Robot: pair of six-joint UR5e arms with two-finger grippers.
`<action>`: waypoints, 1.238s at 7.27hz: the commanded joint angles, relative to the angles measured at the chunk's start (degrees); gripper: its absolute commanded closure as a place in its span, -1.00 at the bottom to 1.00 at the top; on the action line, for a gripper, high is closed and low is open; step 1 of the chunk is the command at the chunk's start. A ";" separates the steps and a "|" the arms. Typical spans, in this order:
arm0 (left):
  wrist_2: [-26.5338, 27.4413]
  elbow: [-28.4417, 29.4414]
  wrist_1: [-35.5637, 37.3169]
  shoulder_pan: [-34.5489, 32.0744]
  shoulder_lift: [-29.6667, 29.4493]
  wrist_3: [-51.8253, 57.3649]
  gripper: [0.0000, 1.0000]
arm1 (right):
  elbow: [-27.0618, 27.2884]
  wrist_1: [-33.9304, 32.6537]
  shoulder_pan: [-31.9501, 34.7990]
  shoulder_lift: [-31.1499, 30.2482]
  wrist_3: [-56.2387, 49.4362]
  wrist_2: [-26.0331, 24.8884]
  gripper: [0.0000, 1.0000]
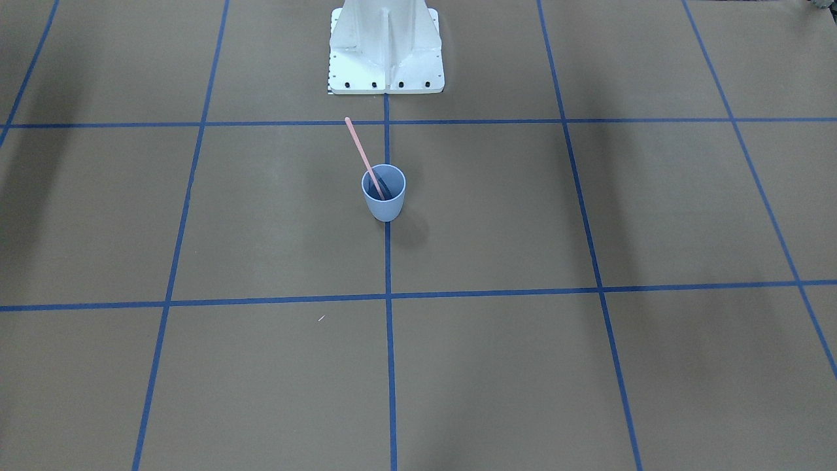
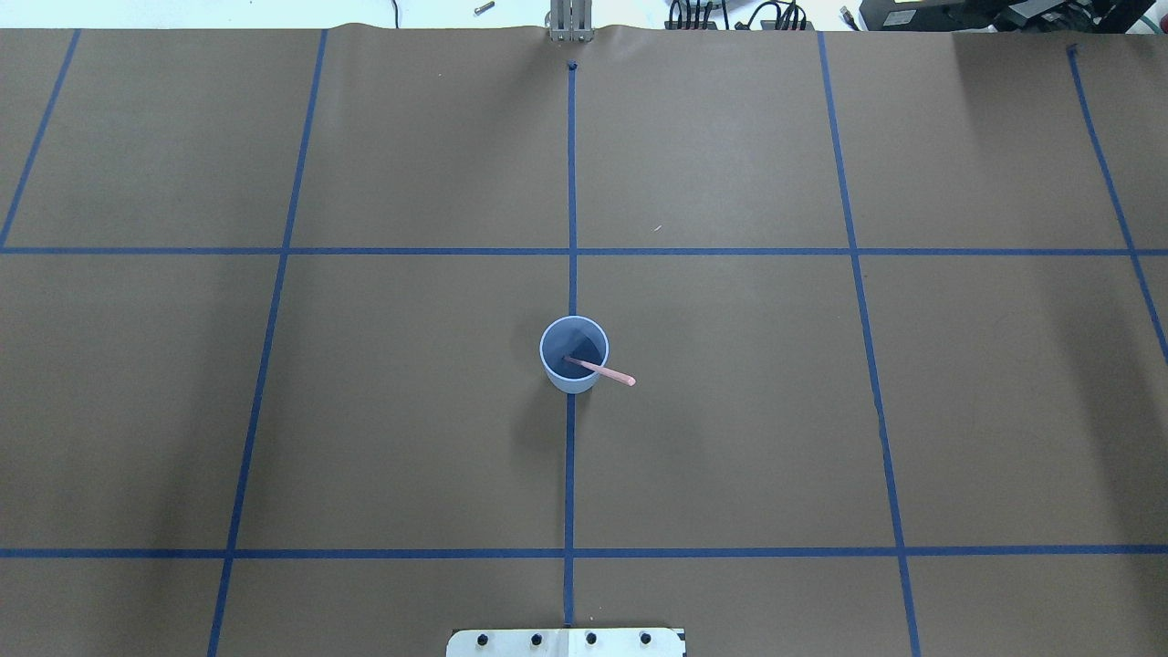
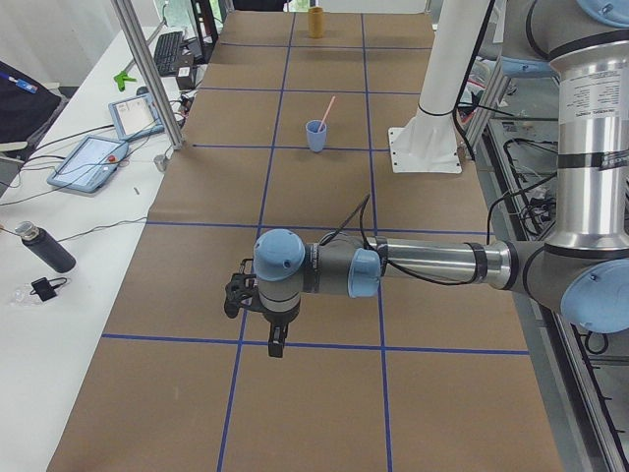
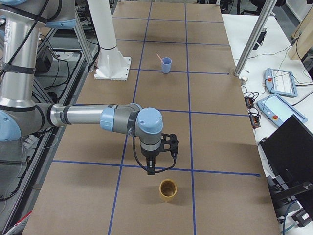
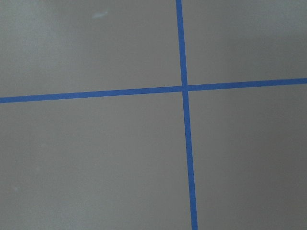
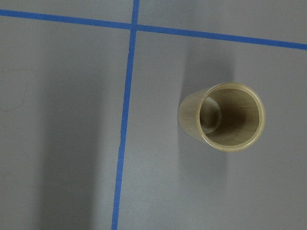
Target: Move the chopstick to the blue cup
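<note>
The blue cup stands upright near the table's middle, on the centre tape line. One pale pink chopstick stands in it, leaning on the rim toward the robot's base. In the overhead view the cup holds the chopstick, whose top sticks out over the rim. My left gripper hangs above the mat far from the cup, seen only in the exterior left view. My right gripper hangs above the mat beside a wooden cup, seen only in the exterior right view. I cannot tell whether either is open or shut.
A tan wooden cup stands upright and empty at the table's right end, also below the right wrist camera. The white robot base is behind the blue cup. Tablets and a bottle lie on the side bench.
</note>
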 commanded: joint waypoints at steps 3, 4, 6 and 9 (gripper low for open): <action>-0.33 -1.31 -0.39 0.05 1.89 0.41 -0.97 | -0.18 -0.10 0.01 -0.36 -0.24 0.68 -1.00; -0.33 -1.40 -0.39 0.05 2.06 0.41 -0.97 | -0.96 -0.10 0.01 -0.45 -0.24 0.68 -1.00; -0.33 -1.66 -0.48 0.05 2.77 0.49 -0.97 | -0.97 -0.10 0.01 -0.45 -0.33 0.77 -1.00; -0.33 -4.46 -0.13 0.05 5.13 0.41 -0.97 | -1.06 -0.19 0.01 -1.41 -0.33 0.77 -1.00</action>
